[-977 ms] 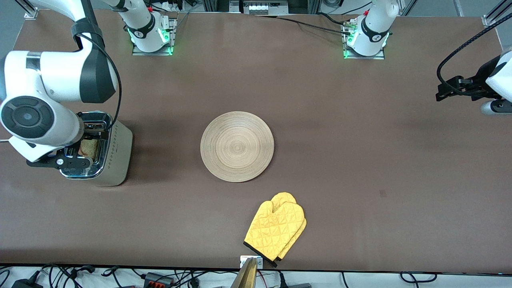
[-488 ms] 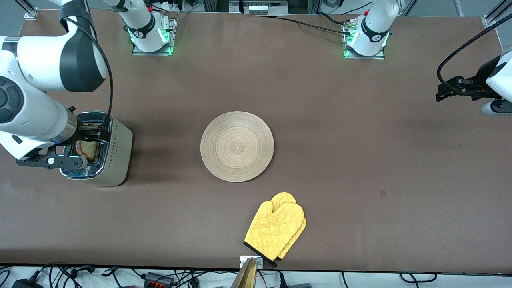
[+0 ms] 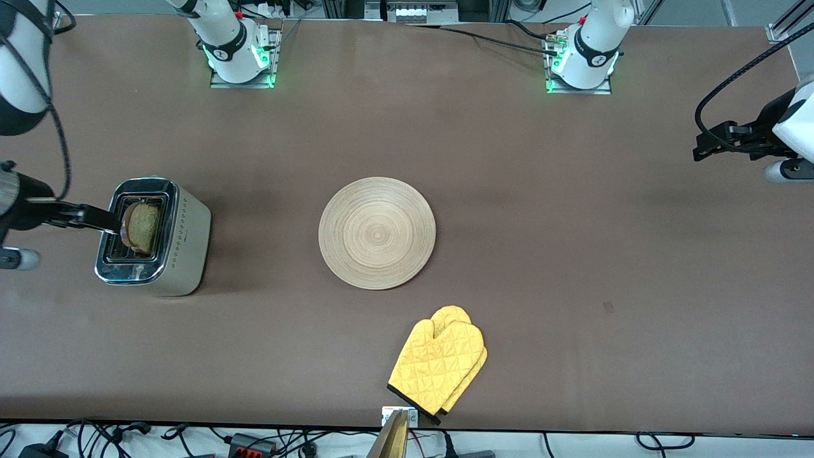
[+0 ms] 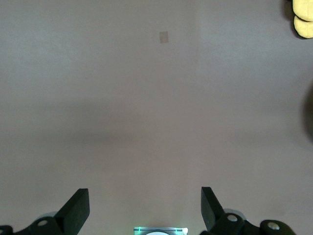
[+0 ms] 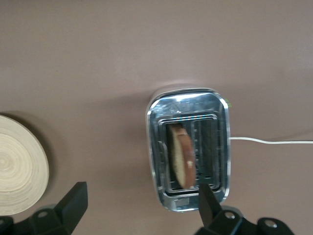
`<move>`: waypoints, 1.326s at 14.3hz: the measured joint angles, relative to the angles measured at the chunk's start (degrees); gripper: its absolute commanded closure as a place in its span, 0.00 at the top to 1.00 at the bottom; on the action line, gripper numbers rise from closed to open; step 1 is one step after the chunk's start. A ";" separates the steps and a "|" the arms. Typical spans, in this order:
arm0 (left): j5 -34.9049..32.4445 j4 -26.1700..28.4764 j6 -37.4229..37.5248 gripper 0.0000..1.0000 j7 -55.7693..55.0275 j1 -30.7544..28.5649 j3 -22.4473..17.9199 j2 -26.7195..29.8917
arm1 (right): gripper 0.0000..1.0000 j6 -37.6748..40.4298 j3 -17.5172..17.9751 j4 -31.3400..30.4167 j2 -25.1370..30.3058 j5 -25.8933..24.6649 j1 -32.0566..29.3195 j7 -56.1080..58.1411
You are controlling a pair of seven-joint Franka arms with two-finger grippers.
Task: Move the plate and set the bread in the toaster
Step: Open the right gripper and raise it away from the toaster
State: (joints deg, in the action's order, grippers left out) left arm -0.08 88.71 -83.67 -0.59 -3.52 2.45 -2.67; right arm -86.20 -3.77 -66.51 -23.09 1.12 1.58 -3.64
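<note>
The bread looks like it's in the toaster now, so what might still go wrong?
The bread leans and sticks up out of the toaster slot, so it may not be fully seated. The open right gripper hangs right above the toaster and might clip the slice. The white cord trails across the table and might snag.

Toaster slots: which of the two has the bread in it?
The slot nearer the plate holds the bread, which stands out of the toaster. The other slot, at the edge toward the right arm's end of the table, shows only dark.
</note>
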 measured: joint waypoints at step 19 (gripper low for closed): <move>1.48 0.28 0.04 1.00 0.20 -1.83 -0.26 -0.01 | 1.00 -7.38 0.76 -26.48 20.25 -1.70 -2.57 5.64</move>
State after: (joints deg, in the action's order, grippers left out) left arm 1.40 88.99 -83.63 -0.39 -5.36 2.19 -2.68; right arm -93.59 -3.01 -92.99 -2.84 -0.58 -0.99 2.00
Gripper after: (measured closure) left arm 0.000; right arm 0.000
